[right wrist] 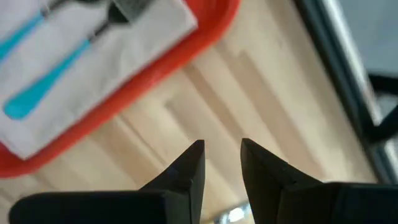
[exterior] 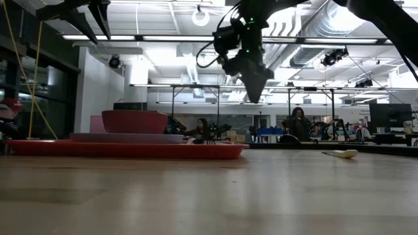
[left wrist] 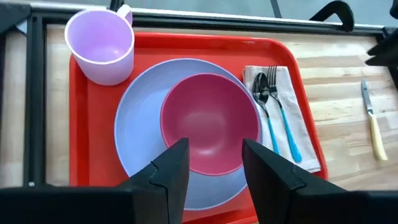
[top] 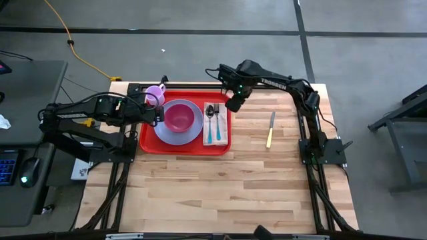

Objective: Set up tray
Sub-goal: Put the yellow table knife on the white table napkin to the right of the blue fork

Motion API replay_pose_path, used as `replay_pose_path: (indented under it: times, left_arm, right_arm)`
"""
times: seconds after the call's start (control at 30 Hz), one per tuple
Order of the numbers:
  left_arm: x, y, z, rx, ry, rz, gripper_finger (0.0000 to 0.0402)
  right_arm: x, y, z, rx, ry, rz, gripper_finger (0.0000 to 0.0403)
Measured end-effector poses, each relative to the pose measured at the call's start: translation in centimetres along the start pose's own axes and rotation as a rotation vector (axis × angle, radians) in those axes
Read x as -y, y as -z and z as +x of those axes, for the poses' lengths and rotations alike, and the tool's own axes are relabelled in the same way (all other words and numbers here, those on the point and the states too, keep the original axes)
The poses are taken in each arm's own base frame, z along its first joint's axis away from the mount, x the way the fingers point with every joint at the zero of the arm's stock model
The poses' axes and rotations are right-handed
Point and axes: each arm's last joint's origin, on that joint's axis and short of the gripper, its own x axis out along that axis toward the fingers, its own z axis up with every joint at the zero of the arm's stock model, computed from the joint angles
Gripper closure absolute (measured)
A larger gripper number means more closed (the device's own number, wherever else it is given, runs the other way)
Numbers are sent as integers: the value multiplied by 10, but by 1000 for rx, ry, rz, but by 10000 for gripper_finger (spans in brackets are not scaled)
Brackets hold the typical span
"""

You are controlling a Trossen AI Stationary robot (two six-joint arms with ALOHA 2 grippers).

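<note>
While the tray (top: 147, 143) at the table's far left holds bowl, mug and cutlery, the knife (top: 270, 129) lies outside; right gripper (top: 235, 103) hovers empty, fingers narrowly parted, likely next reaching for it.

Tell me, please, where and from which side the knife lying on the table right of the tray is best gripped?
Probably the yellow handle of the knife, taken from straight above. It lies flat on the bare table, apart from the red tray, blade pointing to the far edge. Fingers should close across its narrow width. The right gripper, open and empty, hovers nearest, beside the tray's far right corner.
</note>
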Motion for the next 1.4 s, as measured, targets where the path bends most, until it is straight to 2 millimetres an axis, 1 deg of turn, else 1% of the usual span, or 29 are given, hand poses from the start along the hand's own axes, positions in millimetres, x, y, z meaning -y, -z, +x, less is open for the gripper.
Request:
replay_pose_path:
  times: [0.13,0.27,0.4,0.53,0.7,0.87,1.0,1.13,1.27,1.4]
  left_arm:
    - [-3,-1,-1,26,-14,51,222]
    - [-12,-4,-6,58,-35,62,222]
    - [-30,-3,-11,77,6,33,222]
    - [-46,5,-5,97,96,11,222]
    - [-60,15,4,126,237,25,222]
    - [-70,25,13,148,359,66,222]
    - [-72,31,20,167,468,101,222]
    - [-72,39,27,158,583,165,222]
    - [-67,46,34,145,696,229,222]
    - [-67,49,38,138,712,250,222]
  right_arm:
    - [1,8,5,-79,38,21,320]
    - [4,14,2,-80,87,30,320]
    - [11,20,-9,-46,88,77,320]
    - [21,31,-25,-4,81,144,320]
    - [36,53,-39,39,77,249,320]
    - [47,86,-46,101,62,353,320]
    - [50,116,-43,146,-6,465,320]
    - [49,143,-34,170,-119,548,320]
    - [45,157,-19,205,-247,610,320]
    - [41,167,0,155,-286,675,320]
